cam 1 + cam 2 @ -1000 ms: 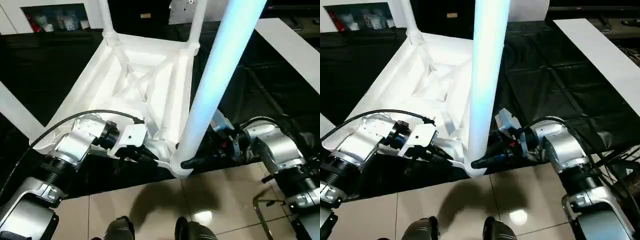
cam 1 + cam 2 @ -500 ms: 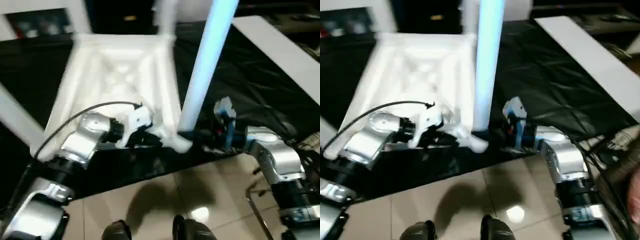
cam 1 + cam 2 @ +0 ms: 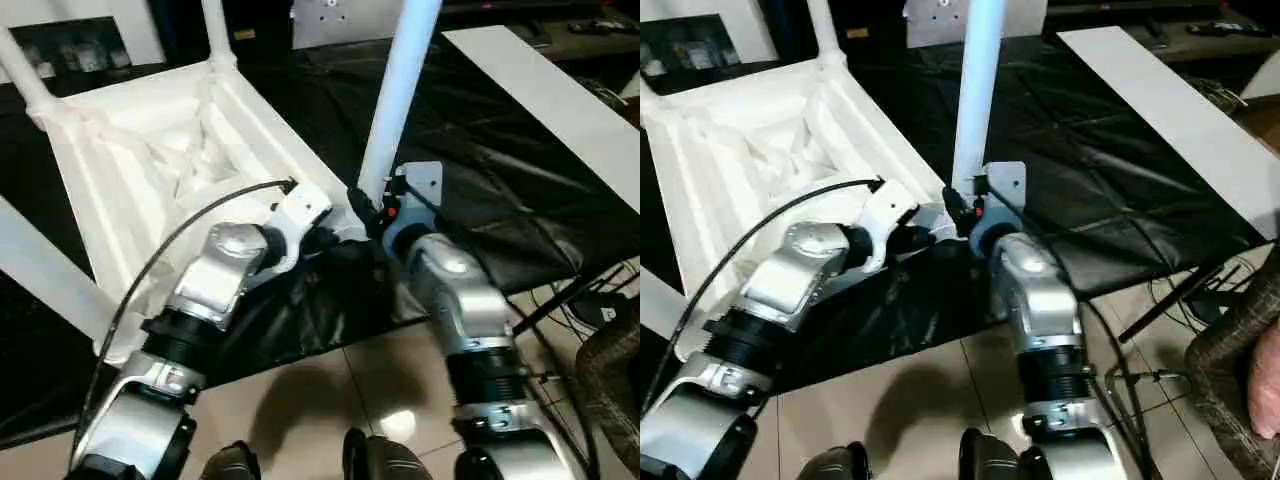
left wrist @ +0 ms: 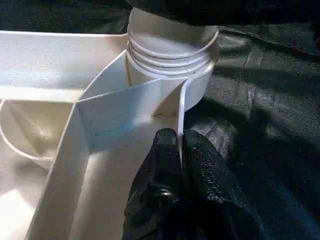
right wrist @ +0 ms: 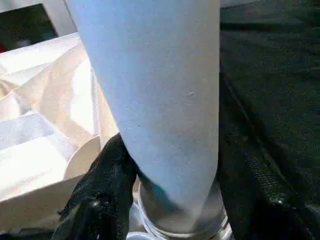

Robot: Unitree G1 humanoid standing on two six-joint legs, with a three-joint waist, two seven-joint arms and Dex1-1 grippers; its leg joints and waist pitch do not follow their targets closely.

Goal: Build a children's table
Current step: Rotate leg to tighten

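Left wrist view: left jaws pinch white ribbed tabletop (image 4: 100, 115) rim; right jaws clamp round tapered leg (image 5: 160, 90).

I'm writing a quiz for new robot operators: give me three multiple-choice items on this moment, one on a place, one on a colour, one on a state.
1. Where does the left gripper grip?
A. the thin side wall of the upturned white plastic tabletop, beside a corner socket
B. a leg's tip
C. the black sheet

2. What colour is the sheet under the tabletop?
A. white
B. black
C. red

3. How is the long round white leg that the right gripper clasps?
A. lying flat
B. standing upright in its socket
C. broken in two

Key: 1 A, the left wrist view shows fingers pinching the wall; 2 B, glossy black; 3 B, it rises from the near corner.
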